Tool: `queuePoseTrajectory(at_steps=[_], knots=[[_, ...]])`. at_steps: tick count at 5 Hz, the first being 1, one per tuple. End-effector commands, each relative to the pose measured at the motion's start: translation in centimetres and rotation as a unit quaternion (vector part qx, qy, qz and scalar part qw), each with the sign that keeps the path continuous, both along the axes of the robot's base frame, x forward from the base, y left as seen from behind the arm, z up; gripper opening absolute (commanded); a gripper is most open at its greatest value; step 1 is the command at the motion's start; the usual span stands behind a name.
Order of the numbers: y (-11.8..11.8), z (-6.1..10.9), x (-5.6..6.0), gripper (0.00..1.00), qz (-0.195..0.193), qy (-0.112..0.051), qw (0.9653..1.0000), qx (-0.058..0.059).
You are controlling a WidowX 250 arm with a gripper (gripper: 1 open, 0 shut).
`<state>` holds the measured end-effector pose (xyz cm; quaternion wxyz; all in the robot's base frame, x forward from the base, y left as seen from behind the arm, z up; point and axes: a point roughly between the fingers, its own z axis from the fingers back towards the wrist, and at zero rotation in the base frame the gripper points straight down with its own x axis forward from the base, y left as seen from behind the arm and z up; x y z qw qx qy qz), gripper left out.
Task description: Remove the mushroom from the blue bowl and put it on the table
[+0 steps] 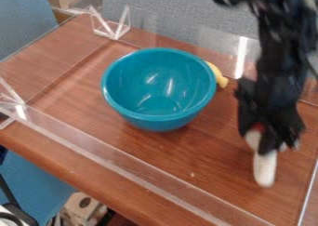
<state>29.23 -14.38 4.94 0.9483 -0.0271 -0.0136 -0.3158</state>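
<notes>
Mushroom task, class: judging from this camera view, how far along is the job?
Done: the blue bowl looks empty. In hand: the gripper holds the mushroom, stem down, low over the table to the right of the bowl. Left: set it on the wood, let go and withdraw.

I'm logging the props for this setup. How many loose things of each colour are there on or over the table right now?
Teal-blue: 1, the blue bowl
Cream-white: 1, the mushroom, its stem and part of its cap showing, in the tool
Yellow: 1, the small object behind the bowl
Total: 3
</notes>
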Motion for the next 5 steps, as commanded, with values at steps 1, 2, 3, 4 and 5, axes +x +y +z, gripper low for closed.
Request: queuePoseTrajectory(at_steps=[1,2,3,4,5], knots=[[-1.6,0.8,1.9,0.00,0.009,-0.023,0.9997,-0.005],[-1.0,1.1,2.3,1.00,0.031,-0.019,0.9993,-0.001],[-0.4,1.8,2.5,1.00,0.053,-0.017,0.9985,0.003],[-0.5,1.8,2.7,1.00,0.053,-0.015,0.9985,0.007],[-0.5,2.0,2.8,1.00,0.052,-0.016,0.9985,0.010]])
